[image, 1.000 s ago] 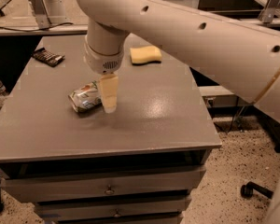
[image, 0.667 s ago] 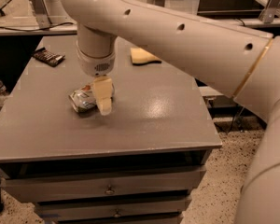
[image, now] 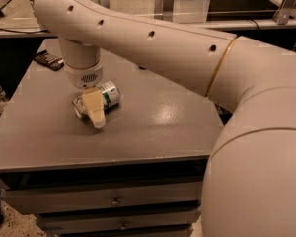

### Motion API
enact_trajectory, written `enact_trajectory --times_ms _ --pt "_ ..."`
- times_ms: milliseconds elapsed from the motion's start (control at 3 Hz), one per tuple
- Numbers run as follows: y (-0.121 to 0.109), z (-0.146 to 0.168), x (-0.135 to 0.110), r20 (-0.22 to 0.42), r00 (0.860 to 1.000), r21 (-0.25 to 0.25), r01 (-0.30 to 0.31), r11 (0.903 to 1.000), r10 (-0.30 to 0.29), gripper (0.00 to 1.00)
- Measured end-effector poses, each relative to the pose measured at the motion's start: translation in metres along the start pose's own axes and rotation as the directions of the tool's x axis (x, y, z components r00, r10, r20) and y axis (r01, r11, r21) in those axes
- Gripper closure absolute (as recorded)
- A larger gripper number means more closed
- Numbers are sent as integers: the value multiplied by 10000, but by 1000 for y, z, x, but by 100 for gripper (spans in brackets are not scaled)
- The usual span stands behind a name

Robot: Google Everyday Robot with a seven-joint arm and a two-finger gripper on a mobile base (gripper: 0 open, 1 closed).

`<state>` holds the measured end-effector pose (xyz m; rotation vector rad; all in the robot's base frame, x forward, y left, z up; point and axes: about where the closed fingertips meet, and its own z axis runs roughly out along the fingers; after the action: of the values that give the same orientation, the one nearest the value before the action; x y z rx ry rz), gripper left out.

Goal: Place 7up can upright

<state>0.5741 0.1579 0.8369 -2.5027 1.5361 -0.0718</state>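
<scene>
The 7up can (image: pixel 108 95), silver-white with a green band, lies on its side on the grey table (image: pixel 158 127), left of the middle. Its shiny metal end (image: pixel 79 106) points to the front left. My gripper (image: pixel 94 110) hangs from the wrist (image: pixel 83 68) straight down over the can, with its cream tip crossing the front of the can's middle. My big cream arm (image: pixel 197 63) reaches in from the right and covers the back of the table.
A flat black object (image: pixel 48 59) lies at the table's back left corner. Drawers with small knobs (image: pixel 113 200) sit under the tabletop. A bench (image: pixel 19 31) runs behind the table. The arm's base (image: pixel 256 181) fills the right side.
The gripper has shifted left and now sits across the can's middle instead of at its right end. The arm has swung closer and fills more of the view.
</scene>
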Motion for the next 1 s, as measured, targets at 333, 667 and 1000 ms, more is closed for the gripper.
enact_trajectory --times_ms 333,667,1000 --pt "-3 -1 -4 -29 10000 -22 55 10000 -55 0" --pt "-3 -2 0 -163 9999 -85 50 10000 -51 18" --pt "-2 -4 5 -255 9997 -98 -22 9999 19 41"
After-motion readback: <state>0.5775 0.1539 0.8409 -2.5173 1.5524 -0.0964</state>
